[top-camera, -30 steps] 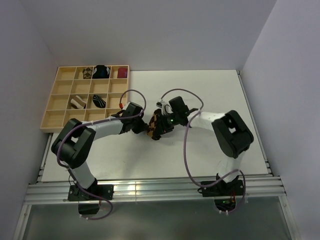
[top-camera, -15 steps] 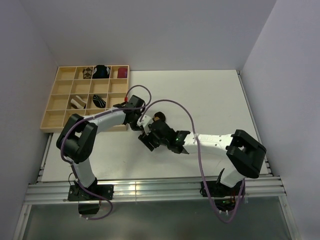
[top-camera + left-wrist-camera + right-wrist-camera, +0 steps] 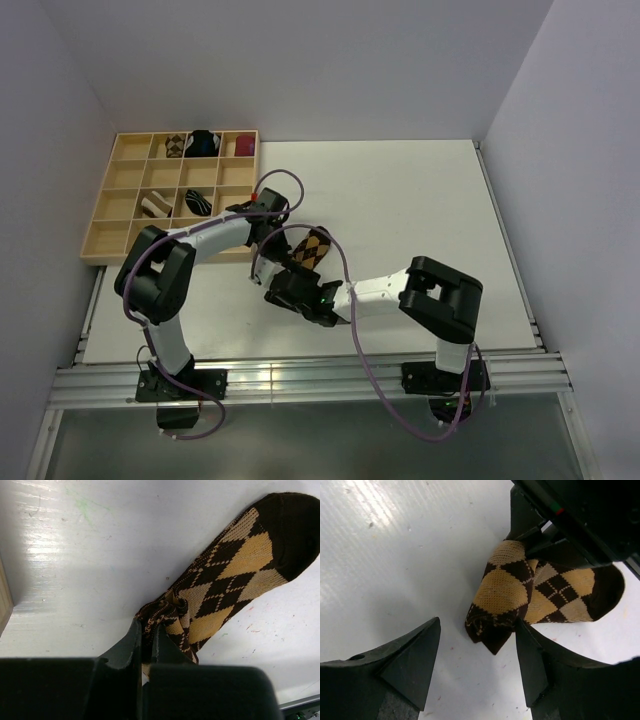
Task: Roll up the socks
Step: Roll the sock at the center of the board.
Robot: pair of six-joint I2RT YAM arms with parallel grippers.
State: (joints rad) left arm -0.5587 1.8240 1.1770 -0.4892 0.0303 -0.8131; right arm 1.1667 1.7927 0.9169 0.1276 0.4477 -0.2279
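Left pincer (image 3: 147, 635): mine, clamped tight on the folded end of the argyle sock (image 3: 235, 575), at its nine o'clock in the top view.
Right pincer (image 3: 479, 630): mine, spread wide, gripping nothing, at the sock's seven o'clock.
Sock's place: mid white surface (image 3: 420, 200), partly rolled, toe flat, pointing to one o'clock.
Others: brown-and-cream striped sock (image 3: 155, 205) and black striped sock (image 3: 197, 202) in neighbouring compartments of the wooden tray (image 3: 110, 215), at ten o'clock.
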